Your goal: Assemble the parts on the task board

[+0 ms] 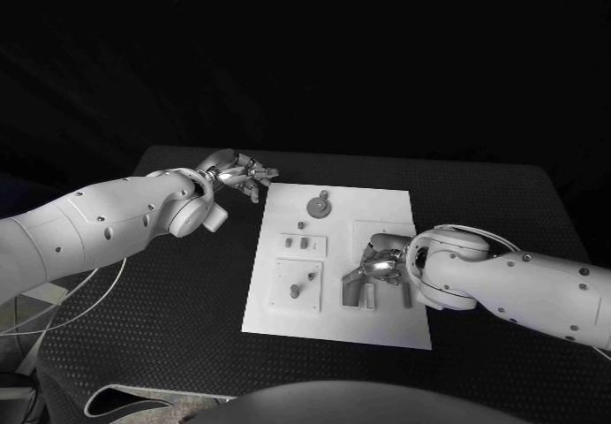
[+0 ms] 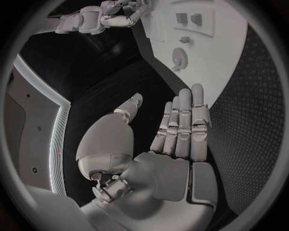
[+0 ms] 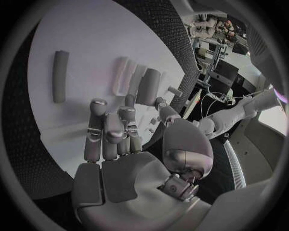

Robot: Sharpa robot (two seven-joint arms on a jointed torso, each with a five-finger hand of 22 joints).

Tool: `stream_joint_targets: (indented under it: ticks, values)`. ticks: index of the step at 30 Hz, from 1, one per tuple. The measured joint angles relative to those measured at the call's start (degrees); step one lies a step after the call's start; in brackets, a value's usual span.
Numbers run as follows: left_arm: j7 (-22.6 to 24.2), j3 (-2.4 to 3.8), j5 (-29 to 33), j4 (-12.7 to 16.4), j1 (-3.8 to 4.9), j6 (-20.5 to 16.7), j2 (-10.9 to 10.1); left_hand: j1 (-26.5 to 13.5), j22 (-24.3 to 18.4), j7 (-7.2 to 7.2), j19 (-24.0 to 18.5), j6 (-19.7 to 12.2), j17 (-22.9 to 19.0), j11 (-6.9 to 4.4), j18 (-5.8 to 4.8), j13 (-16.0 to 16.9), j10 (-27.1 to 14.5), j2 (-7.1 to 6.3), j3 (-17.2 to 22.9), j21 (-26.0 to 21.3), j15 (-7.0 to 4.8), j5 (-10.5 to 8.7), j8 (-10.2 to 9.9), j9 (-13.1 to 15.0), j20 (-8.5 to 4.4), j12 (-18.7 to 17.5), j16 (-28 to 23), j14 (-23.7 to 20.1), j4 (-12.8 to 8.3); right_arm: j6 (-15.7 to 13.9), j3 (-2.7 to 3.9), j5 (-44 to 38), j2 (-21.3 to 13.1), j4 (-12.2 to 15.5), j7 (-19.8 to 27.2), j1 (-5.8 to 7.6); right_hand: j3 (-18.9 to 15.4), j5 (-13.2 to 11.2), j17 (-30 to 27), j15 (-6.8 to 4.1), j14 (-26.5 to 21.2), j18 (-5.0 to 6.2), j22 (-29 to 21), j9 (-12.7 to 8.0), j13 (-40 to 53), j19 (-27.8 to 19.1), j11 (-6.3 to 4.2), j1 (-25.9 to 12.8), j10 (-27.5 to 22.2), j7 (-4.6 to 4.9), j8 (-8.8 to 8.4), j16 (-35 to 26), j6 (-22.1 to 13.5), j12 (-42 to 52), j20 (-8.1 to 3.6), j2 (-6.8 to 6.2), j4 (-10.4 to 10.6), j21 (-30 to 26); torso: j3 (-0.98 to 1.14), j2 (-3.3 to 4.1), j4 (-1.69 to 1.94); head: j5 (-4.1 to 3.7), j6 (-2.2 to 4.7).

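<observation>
The white task board (image 1: 382, 203) lies in the middle of the black table. A round grey part (image 1: 319, 207) sits near its far edge, and small grey parts (image 1: 297, 240) stand in square insets on its left half. My right hand (image 1: 382, 261) hovers over the board's right half, fingers slightly bent, thumb apart, holding nothing. Just beyond its fingertips (image 3: 99, 103) lie grey rod-shaped parts (image 3: 151, 85), with a long grey bar (image 3: 58, 76) further off. My left hand (image 1: 239, 175) is off the board's far left corner, fingers (image 2: 183, 120) straight and empty.
Black table mat (image 1: 166, 300) surrounds the board on all sides. The left wrist view shows the board (image 2: 241, 57) and the round part (image 2: 178, 55) ahead of the left hand, with the right hand (image 2: 114, 12) beyond them.
</observation>
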Motion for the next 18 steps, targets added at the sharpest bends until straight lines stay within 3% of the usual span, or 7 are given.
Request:
stream_joint_targets:
  ticks: [9,13,14,15,18]
  values:
    - [-0.4,0.0,0.0,0.1,0.0,0.0,-0.1,0.0,0.0,0.07,0.0,-0.1,0.1,0.0,0.0,0.0,0.0,0.0,0.0,0.0,0.01,0.0,0.0,0.0,0.0,0.0,0.0,0.0,0.0,-2.6,-0.17,3.5,-0.6,-0.1,0.9,-0.24,0.7,0.2,0.0,0.17,0.0,0.0,0.0,0.3,0.1,0.0,0.0,0.8,0.0,0.22,0.21,0.0,0.2,0.0,0.01,-0.68,0.6,0.0,0.01,0.01,0.0,0.0,0.05]
    - [-1.0,-0.02,-0.2,0.2,0.0,0.0,-0.3,0.0,0.0,0.47,0.0,-0.6,0.2,0.02,0.0,-0.2,-0.6,0.0,-0.2,0.0,0.09,0.0,-0.3,-0.1,0.01,0.0,0.0,-0.1,-0.2,-4.0,0.3,5.0,-1.0,-0.3,1.6,-0.28,5.4,0.2,0.0,0.19,0.1,0.0,0.0,0.3,0.1,0.2,-0.14,0.8,0.1,0.04,0.14,0.0,0.4,0.0,0.17,-0.75,-3.6,0.0,-0.01,0.01,0.0,0.02,0.05]
    - [-1.1,-0.02,-0.3,0.2,0.0,0.0,-0.3,0.0,0.0,0.43,0.0,-0.6,0.2,0.1,0.0,-0.2,-0.7,0.0,-0.2,0.0,0.09,0.0,-0.3,-0.1,0.01,0.0,0.0,-0.1,-0.2,-4.3,0.5,5.4,-1.1,-0.3,1.8,-0.26,6.9,0.7,0.0,0.2,0.1,0.12,0.0,0.3,0.2,0.2,-0.24,3.9,0.3,0.04,0.08,0.0,0.4,0.0,0.17,2.32,-4.6,0.0,-0.01,0.01,0.02,0.03,0.07]
    - [-1.3,-0.03,-0.3,0.2,0.01,0.0,-0.3,0.0,0.0,0.42,0.0,-0.6,0.2,0.17,0.0,-0.2,-0.8,0.0,-0.2,0.0,0.09,0.0,-0.3,-0.1,0.01,0.0,0.0,-0.1,-0.2,-4.5,0.54,6.0,-1.0,-0.6,2.0,-0.27,7.5,0.7,0.0,0.2,0.1,0.21,0.0,0.3,0.2,0.2,-0.15,9.1,0.4,0.03,0.2,0.0,0.4,0.0,0.18,7.51,-4.8,0.0,0.0,0.01,0.03,0.03,0.08]
    - [-1.7,-0.03,-0.5,0.2,0.01,0.0,-0.3,0.0,0.0,0.43,0.0,-0.7,0.2,0.19,0.0,-0.3,-0.8,0.0,-0.2,-0.1,0.1,0.0,-0.3,-0.1,0.01,0.0,0.0,-0.1,-0.2,-4.8,0.73,8.0,-1.0,-1.0,2.2,-0.44,7.5,0.4,0.0,0.2,0.1,0.24,0.0,0.3,0.2,0.2,-0.07,9.6,0.5,0.03,0.32,0.0,0.4,0.0,0.18,8.08,-4.8,0.0,-0.03,0.0,0.04,0.03,0.08]
